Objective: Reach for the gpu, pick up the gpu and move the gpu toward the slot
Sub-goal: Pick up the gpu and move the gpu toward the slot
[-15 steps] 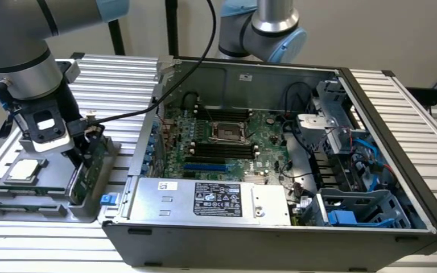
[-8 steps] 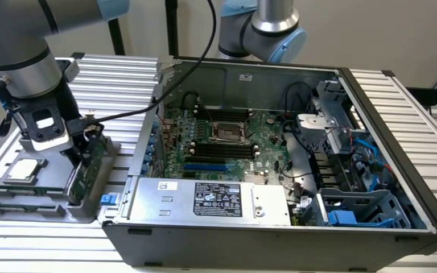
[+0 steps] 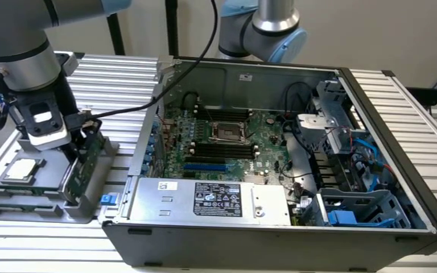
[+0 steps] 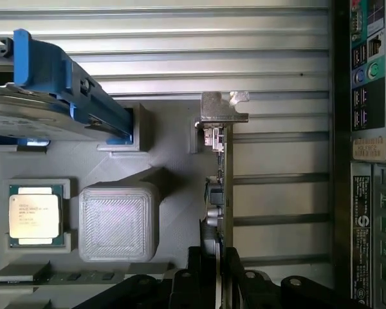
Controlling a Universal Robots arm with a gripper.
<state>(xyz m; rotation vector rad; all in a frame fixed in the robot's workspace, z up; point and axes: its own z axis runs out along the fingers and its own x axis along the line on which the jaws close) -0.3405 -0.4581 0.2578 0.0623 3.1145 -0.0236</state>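
Observation:
The gpu (image 3: 77,173) is a thin green card standing on edge in a slot of the grey parts holder (image 3: 89,210), at the exterior view's left. Seen edge-on in the wrist view, the gpu (image 4: 222,193) has its silver bracket (image 4: 220,108) at the far end. My gripper (image 3: 78,149) reaches down onto the card's top edge. Its black fingers (image 4: 235,273) sit close on both sides of the card, so the gripper (image 4: 220,270) is shut on it. The card's lower edge rests in the holder. The blue expansion slot (image 3: 203,168) lies on the motherboard inside the open computer case (image 3: 400,170).
The holder also carries a CPU (image 4: 33,214), a silver hard drive with blue rails (image 4: 51,96) and memory sticks (image 4: 26,273). A raised grey block (image 4: 118,222) stands beside the card. The case wall (image 3: 146,142) rises between holder and motherboard. A second arm (image 3: 268,28) stands behind the case.

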